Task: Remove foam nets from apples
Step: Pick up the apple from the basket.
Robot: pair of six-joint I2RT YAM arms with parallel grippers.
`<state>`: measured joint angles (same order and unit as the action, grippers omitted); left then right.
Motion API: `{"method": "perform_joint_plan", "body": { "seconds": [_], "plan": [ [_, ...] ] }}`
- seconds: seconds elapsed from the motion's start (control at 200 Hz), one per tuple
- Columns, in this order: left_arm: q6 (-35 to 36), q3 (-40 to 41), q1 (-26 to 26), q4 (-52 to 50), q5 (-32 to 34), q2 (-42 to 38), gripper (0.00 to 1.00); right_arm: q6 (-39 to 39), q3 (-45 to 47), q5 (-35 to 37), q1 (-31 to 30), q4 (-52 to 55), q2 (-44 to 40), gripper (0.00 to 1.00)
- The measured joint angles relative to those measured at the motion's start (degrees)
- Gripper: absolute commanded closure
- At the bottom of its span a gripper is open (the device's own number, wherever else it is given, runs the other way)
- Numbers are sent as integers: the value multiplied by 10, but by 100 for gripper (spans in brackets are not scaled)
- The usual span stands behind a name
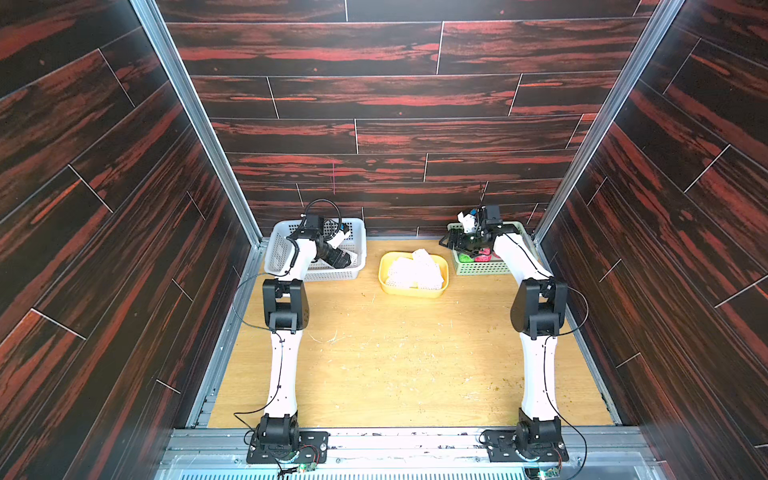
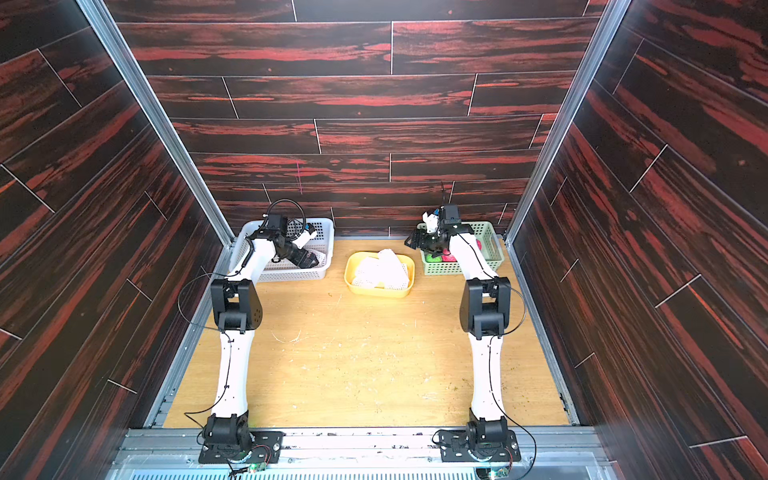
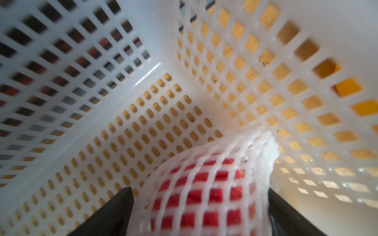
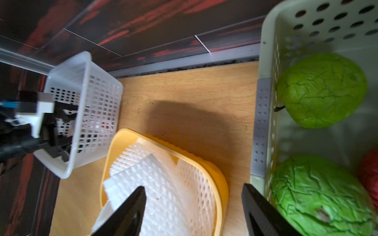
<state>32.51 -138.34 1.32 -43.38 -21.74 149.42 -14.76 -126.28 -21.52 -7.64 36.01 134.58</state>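
Between the left gripper's (image 3: 199, 191) wide-set jaws lies a net-wrapped red apple (image 3: 214, 195).

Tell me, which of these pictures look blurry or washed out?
Left wrist view: basket walls near the lens blur, netted apple soft. Right wrist view: green apples crisp, left arm smeared. Both top views: nets in the tray glare white, detail lost.

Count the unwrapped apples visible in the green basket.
4 in the green basket: a green apple and a second green apple beside the wall facing the yellow tray, and two red apples past them, partly hidden. More may be hidden.
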Motion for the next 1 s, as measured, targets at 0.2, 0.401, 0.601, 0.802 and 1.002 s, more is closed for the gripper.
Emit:
{"method": "perform_joint_plan", "body": {
  "seconds": [0.2,0.401,0.601,0.802,1.002],
  "plan": [
    [5,-2,-1,1,-4,6,20,0,0,-3,0,1,-60,22],
    [5,9,-2,16,-15,5,32,2,26,-17,0,-14,-148,22],
    [7,41,-2,29,-19,-16,42,-5,116,-26,0,-66,-245,21],
    [7,83,-2,37,-19,-47,44,-18,179,-34,0,-118,-294,21],
    [3,134,-2,52,-21,-109,44,-36,246,-37,0,-167,-315,21]
  ]
}}
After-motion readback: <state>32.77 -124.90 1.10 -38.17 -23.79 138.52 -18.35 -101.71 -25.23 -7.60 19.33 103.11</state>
